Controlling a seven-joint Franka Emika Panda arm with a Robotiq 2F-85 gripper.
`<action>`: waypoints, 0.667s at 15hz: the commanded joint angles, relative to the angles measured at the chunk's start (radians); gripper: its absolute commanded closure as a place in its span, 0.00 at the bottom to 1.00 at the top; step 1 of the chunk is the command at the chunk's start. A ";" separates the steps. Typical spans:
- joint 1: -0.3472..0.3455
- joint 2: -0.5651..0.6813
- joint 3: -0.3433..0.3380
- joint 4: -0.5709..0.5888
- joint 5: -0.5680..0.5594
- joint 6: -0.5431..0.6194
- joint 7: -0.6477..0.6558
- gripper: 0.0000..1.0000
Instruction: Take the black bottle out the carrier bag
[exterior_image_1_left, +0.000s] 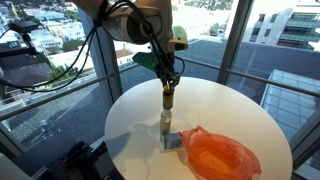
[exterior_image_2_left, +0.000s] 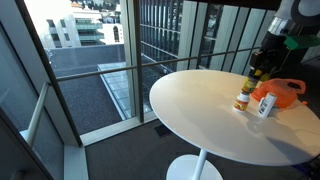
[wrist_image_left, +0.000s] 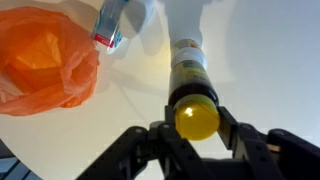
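In the wrist view the tool (wrist_image_left: 197, 130) comes in from the bottom edge, its two dark fingers (wrist_image_left: 163, 138) set partly apart on either side of a yellow cap (wrist_image_left: 196, 117). They grip the cap. The cap tops the black bottle (wrist_image_left: 189, 72), which is upright under the tool and carries a pale label on its dark body. It is outside the carrier bag (wrist_image_left: 45, 62), well clear of it above the white desk (wrist_image_left: 270, 60). Just past the black bottle stands a white bottle (wrist_image_left: 186, 18), and beside that a small carton (wrist_image_left: 112, 26) with red and blue print lies next to the rim of the orange, crumpled bag. In an exterior view the tool (exterior_image_1_left: 168, 87) hangs straight down over the black bottle (exterior_image_1_left: 168, 99), with the white bottle (exterior_image_1_left: 166, 123), the carton (exterior_image_1_left: 172, 141) and the bag (exterior_image_1_left: 218, 153) in a row across the round desk (exterior_image_1_left: 130, 115). Farther off are tall windows (exterior_image_1_left: 60, 50) and the buildings outside.
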 joint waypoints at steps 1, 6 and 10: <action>0.002 0.030 -0.007 0.042 -0.015 -0.011 0.008 0.80; 0.003 0.055 -0.009 0.065 0.004 -0.037 -0.004 0.80; 0.003 0.057 -0.008 0.075 0.013 -0.055 -0.014 0.80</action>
